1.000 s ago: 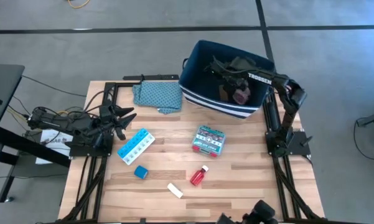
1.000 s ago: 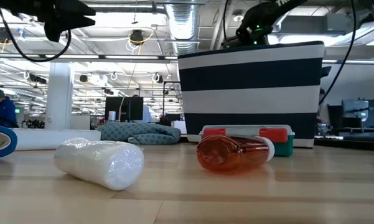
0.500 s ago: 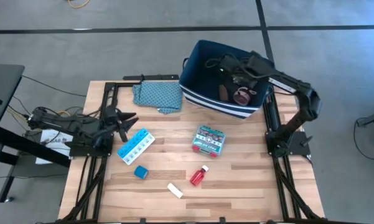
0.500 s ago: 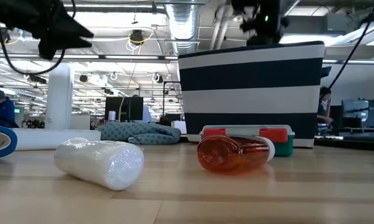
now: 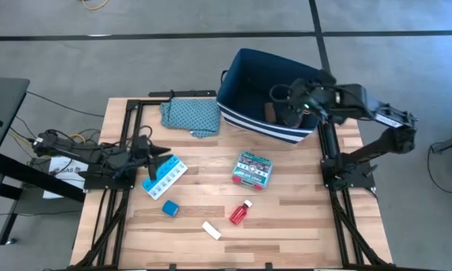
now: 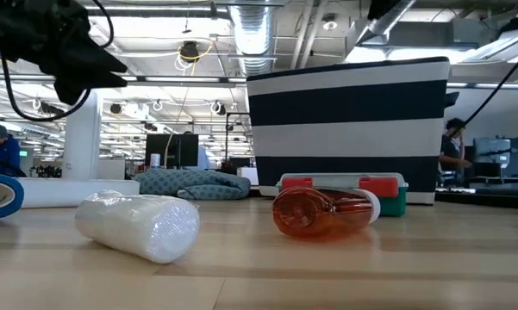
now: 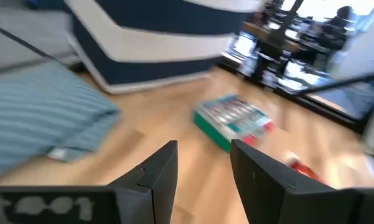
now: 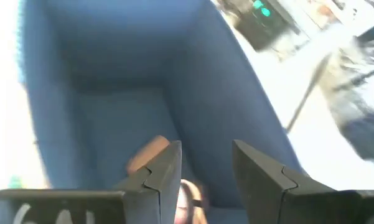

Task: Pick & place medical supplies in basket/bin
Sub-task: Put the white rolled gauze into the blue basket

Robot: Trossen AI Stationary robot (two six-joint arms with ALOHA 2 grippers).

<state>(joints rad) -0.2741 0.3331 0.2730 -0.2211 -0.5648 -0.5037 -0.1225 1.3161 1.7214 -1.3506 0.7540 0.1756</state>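
Note:
My left gripper (image 5: 156, 153) is open and empty at the table's left, just above and left of the blue-white pill organizer (image 5: 164, 177); it also shows in the low view (image 6: 86, 62). My right gripper (image 5: 280, 100) is open and empty over the navy striped bin (image 5: 244, 75). In the bin lie a brown oblong (image 8: 147, 153) and a pink roll (image 5: 292, 117). The teal-red box (image 5: 252, 170), red white-capped bottle (image 5: 240, 213), blue cube (image 5: 170, 208) and white tube (image 5: 211, 230) lie on the table.
A folded teal patterned cloth (image 5: 190, 115) lies at the far edge, left of the bin. Black arm frames run along the table's left (image 5: 113, 181) and right (image 5: 346, 173) edges. Bare wood shows between the box and the pill organizer.
My right gripper has risen out of the low view. My left gripper has gone down and a little toward the pill organizer.

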